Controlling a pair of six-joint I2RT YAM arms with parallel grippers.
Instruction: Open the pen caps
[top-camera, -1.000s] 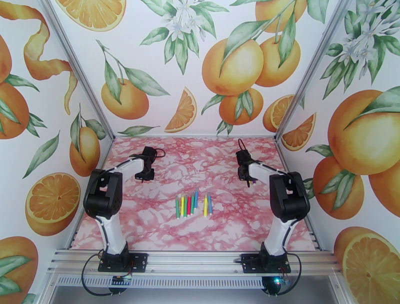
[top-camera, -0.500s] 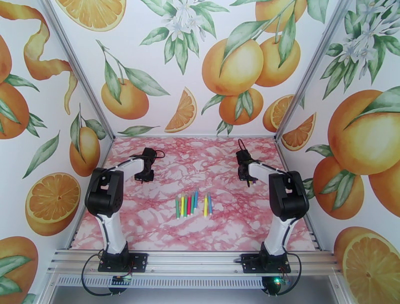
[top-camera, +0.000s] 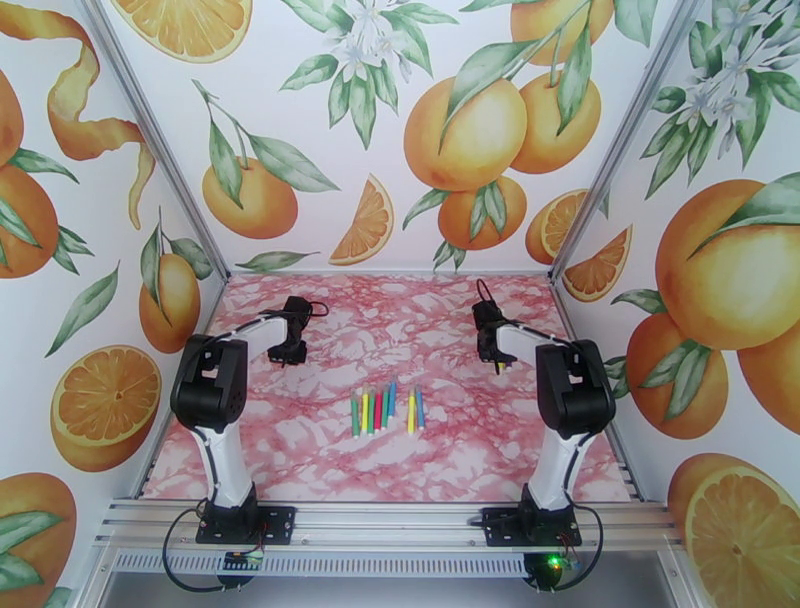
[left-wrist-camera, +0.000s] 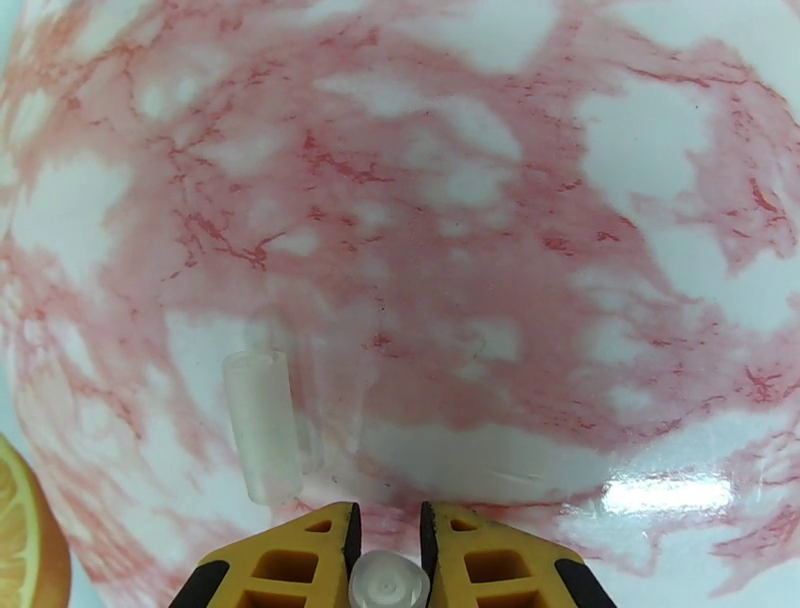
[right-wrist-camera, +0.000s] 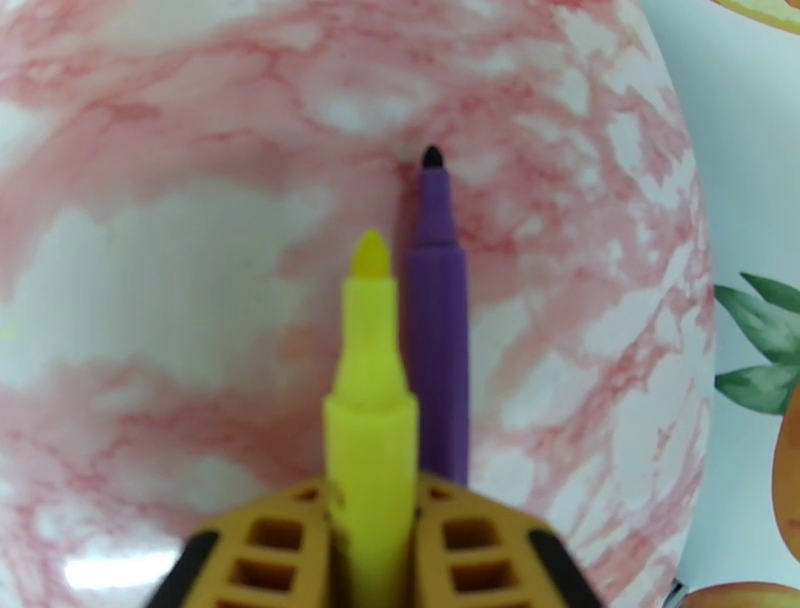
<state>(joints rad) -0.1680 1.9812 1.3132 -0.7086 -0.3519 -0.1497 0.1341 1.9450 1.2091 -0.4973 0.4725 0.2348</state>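
Marker pens (top-camera: 385, 408) lie in a row on the tabletop (top-camera: 300, 450), nearest the bases. Farther out, the left pincer (left-wrist-camera: 385, 525) pinches a clear cap (left-wrist-camera: 390, 582); a second clear cap (left-wrist-camera: 262, 425) lies just beyond. The right pincer (right-wrist-camera: 370, 500) pinches an uncapped yellow pen (right-wrist-camera: 370, 400), beside a purple pen (right-wrist-camera: 437, 330) on the tabletop. Risk: a released cap may roll away; the bare yellow tip may mark the surface.

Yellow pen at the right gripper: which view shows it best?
Right wrist. The yellow pen sits central and large between the fingers of the right gripper, its tip bare. Top external shows it as a tiny yellow fleck at that gripper.
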